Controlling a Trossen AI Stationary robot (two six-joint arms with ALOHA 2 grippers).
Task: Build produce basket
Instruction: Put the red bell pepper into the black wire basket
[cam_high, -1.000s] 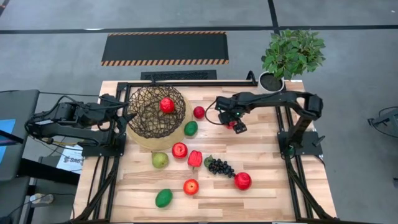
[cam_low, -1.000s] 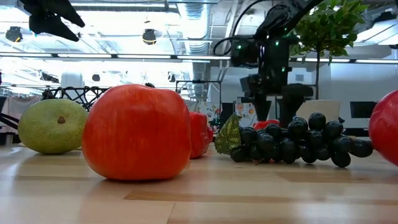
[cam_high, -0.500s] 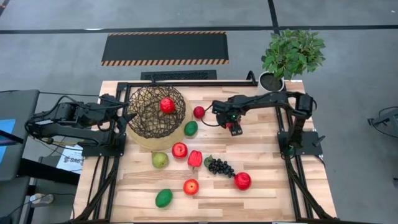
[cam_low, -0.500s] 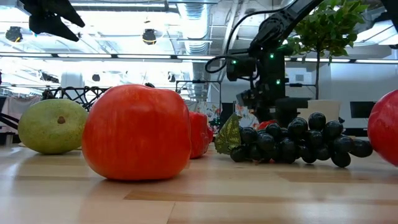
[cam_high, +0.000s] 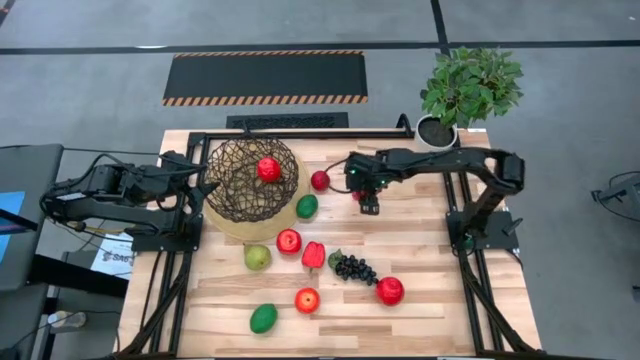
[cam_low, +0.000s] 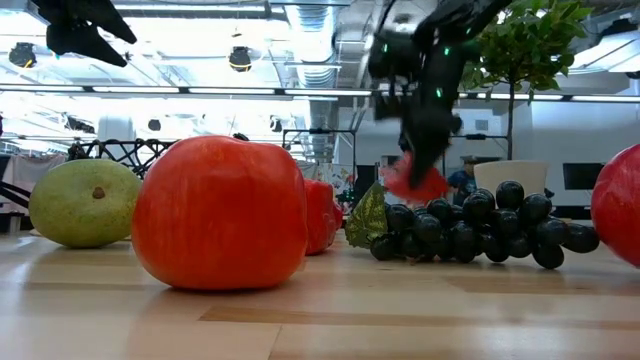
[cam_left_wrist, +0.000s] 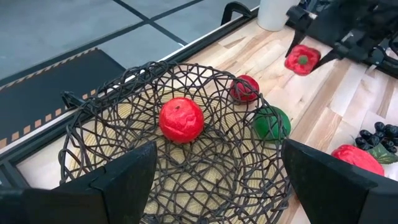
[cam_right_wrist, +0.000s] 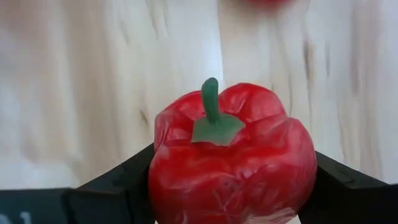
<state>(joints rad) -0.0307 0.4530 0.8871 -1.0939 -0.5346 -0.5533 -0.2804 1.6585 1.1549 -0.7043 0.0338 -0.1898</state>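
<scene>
The right end effector (cam_left_wrist: 314, 53) gripped a red pepper (cam_right_wrist: 231, 155) above the tabletop (cam_high: 420, 250), near the basket (cam_high: 250, 180); the left end effector (cam_left_wrist: 217, 177) stood open.

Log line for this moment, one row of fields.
right claw: shut on red pepper, lifted off table | left claw: open, waiting beside basket | basket holds one red apple

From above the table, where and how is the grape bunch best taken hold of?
Probably grip the grape bunch across its narrow middle, coming straight down. It lies flat and elongated on the table, leaf toward the basket, with free wood on both long sides.
</scene>
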